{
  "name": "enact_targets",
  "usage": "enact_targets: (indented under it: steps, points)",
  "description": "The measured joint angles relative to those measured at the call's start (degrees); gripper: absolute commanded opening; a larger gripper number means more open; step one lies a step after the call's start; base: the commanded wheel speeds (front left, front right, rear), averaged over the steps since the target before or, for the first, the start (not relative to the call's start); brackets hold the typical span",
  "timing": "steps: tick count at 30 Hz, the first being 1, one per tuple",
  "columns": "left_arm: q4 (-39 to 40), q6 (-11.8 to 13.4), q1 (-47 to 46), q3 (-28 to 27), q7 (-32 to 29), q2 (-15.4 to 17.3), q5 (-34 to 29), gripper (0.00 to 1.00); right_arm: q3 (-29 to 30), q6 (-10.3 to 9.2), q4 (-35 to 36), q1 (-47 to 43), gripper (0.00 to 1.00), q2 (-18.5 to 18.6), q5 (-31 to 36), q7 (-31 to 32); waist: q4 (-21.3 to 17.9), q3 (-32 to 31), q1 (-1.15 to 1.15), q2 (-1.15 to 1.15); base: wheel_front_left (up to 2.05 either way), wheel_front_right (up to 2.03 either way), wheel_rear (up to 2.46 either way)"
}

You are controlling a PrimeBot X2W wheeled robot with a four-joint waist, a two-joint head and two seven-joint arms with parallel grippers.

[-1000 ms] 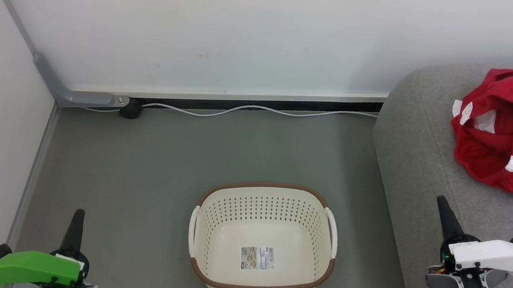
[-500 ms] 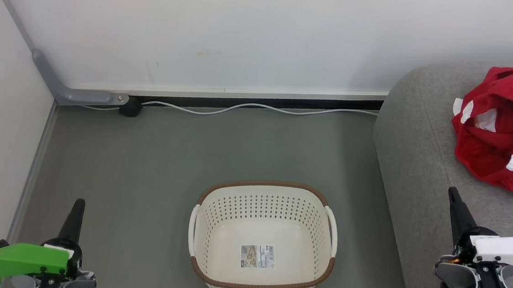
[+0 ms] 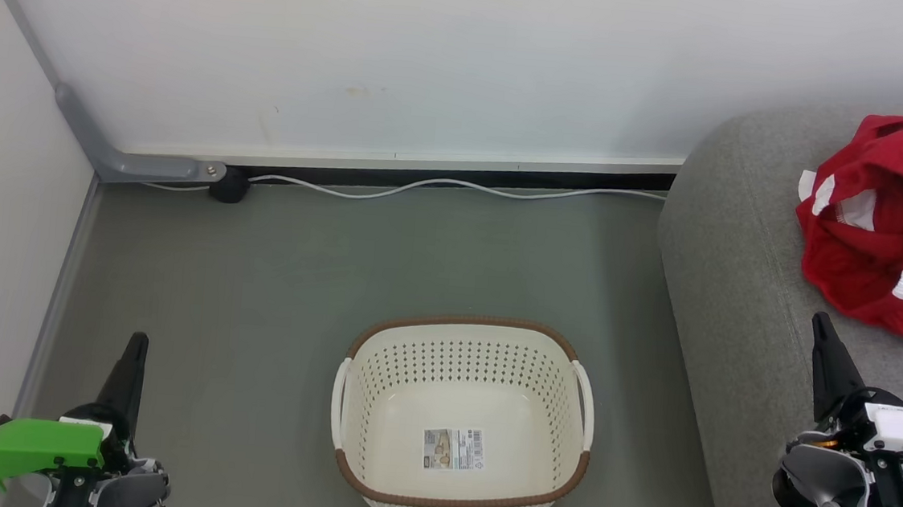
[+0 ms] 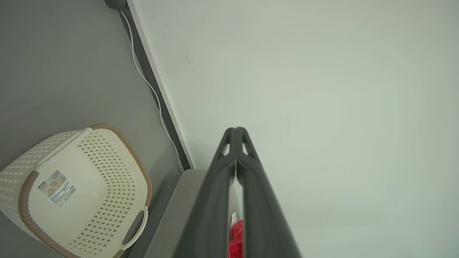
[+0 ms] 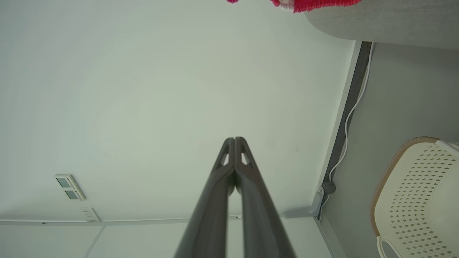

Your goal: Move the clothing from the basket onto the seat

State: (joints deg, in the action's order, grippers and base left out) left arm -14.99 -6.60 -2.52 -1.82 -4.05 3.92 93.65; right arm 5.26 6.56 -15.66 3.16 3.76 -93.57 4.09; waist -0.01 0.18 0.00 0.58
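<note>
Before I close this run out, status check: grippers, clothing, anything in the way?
Left gripper shut, empty. Right gripper shut, empty. Clothing on seat; basket empty. Cable lies along the wall, well clear.

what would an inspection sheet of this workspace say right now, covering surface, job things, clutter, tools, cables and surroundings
surface: grey floor, with the seat at the robot's right
job's things: basket upright on the floor, holding just a label on its bottom; red and white clothing heaped on the seat
clutter: nothing seen
tools: left tool and right tool both shut, holding nothing
cables: white cable along the foot of the wall
surroundings: white wall; grey conduit in the left corner
</note>
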Motion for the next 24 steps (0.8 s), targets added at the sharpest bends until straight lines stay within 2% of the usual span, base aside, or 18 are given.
enact_targets:
  steps: [24]
  points:
    - [-0.59, -0.03, -0.18, -0.09, -0.01, -0.01, 0.01, 0.00, 0.10, 0.15, -0.31, 0.00, 0.00, -0.03, -0.27, 0.07, 0.00, -0.02, 0.00, 0.00, 0.00, 0.00, 0.00]
